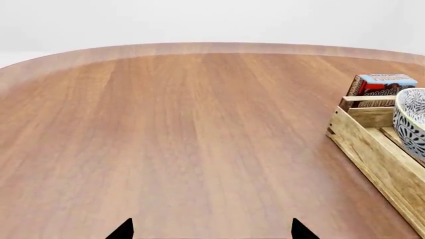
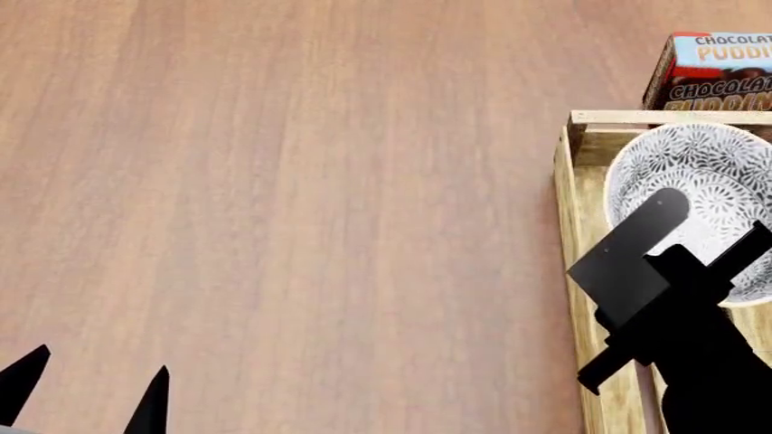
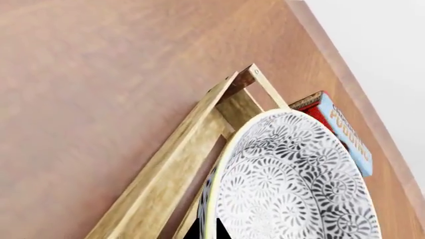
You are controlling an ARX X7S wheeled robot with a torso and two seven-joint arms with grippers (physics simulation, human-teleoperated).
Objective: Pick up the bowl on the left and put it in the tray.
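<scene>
Light-wood tray (image 2: 577, 271) on the right has the patterned bowl (image 2: 711, 181) tilted above its far end. The right tool (image 2: 711, 240) holds the bowl by the rim. Lowering and release look like what remains. The left tool (image 2: 90, 389) waits open, near left.

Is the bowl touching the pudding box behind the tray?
Apart. In the head view the tray's end rail lies between the bowl and the pudding box, with the bowl still over the tray.

Grey-blue floral bowl (image 2: 706, 185) held tilted above light-wood slatted tray (image 2: 577, 212), far end.
</scene>
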